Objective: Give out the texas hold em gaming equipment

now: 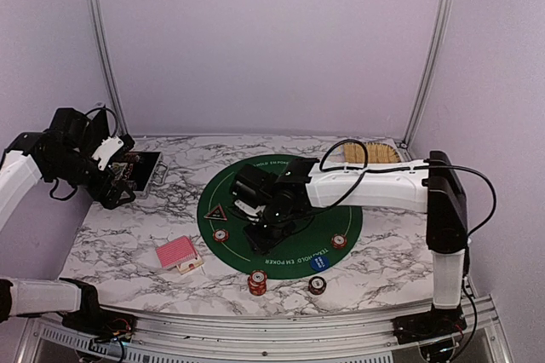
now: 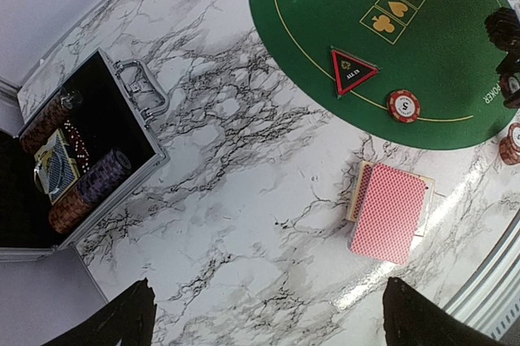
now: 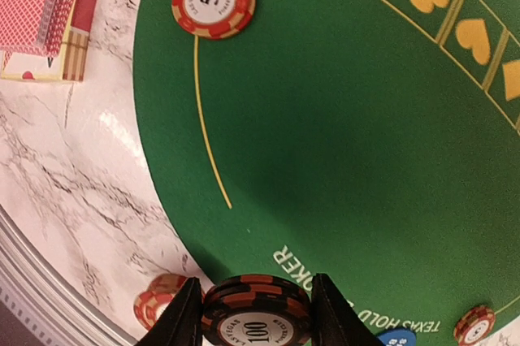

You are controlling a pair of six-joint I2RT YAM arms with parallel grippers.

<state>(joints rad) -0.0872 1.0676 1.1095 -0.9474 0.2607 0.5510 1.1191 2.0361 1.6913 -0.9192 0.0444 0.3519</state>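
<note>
Stack of black 100 chips point(image 3: 256, 301) clamped in the right gripper point(image 3: 256, 313), poker mat point(image 3: 325, 159) beneath.
They look hard, smooth, loosely stacked and likely to slip; grip the rims. The left gripper point(image 2: 268, 326) stands wide apart, empty.

Glossy marble-patterned bench point(image 2: 244, 224); matt green round felt mat point(image 3: 341, 118); silver metal-framed black case point(image 2: 114, 75); smooth red-and-black round poker chips point(image 3: 256, 313).

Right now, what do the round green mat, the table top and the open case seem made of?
Green mat: probably felt-like fabric, matte, printed yellow lines. Table top: likely laminate, marble print, glossy glare. Case: seemingly aluminium frame, silvery sheen; dark lining.
</note>
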